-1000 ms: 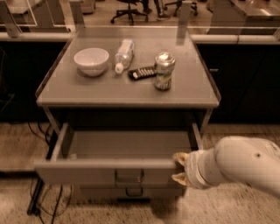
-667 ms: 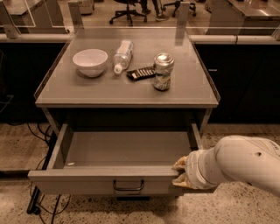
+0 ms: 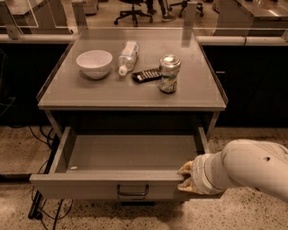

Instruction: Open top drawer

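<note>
A workroom with a speckled floor and rolling office chairs (image 3: pixel 135 10) in the background is surrounding a grey metal table (image 3: pixel 202 92), whose raised side lips are keeping the things on top from sliding off. A white bowl (image 3: pixel 94 63) is sitting upright near the left, a clear plastic bottle (image 3: pixel 128 57) is lying on its side just beside it, a dark flat object (image 3: pixel 146 75) is lying next to the bottle's cap end, and a drink can (image 3: pixel 169 73) is standing upright right beside that. All of them are sitting well back from the front edge, so the work below is not disturbing them. Under the tabletop the top drawer (image 3: pixel 76 185) is standing pulled far out toward the camera, showing its grey tray interior, bare except for a small pale speck near the left front corner. Its dark centre handle (image 3: pixel 132 192) is hanging free, untouched. The gripper (image 3: pixel 186 178) is sitting instead at the right end of the drawer front, against its top rim, with the white arm (image 3: pixel 252 168) reaching in from the right; whether it is clamped on that rim or only pressing against it, I cannot tell. Taking the front by its corner is probably giving a straight outward pull without needing the handle. The opening is looking essentially done.
</note>
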`<state>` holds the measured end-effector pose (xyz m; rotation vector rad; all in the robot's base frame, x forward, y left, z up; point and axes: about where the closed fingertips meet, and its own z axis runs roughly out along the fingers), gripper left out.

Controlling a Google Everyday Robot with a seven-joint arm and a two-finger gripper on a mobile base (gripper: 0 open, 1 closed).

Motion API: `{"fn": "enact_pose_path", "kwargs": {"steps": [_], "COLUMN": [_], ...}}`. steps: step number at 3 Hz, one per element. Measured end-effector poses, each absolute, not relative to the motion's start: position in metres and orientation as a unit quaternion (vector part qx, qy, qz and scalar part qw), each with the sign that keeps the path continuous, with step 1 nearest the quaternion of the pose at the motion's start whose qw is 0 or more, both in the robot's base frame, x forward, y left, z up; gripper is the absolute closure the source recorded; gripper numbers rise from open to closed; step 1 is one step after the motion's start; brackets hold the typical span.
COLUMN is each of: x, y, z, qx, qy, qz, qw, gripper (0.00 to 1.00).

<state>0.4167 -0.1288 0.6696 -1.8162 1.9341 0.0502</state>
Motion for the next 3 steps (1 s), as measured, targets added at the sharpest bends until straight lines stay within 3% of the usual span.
{"fn": "enact_pose_path", "kwargs": {"steps": [3], "x": [0.4167], "y": [-0.1288], "z": [0.6696], "qx": [-0.664], "qy": [0.707], "qz": [0.018], "qw": [0.242], "gripper": [0.13]}}
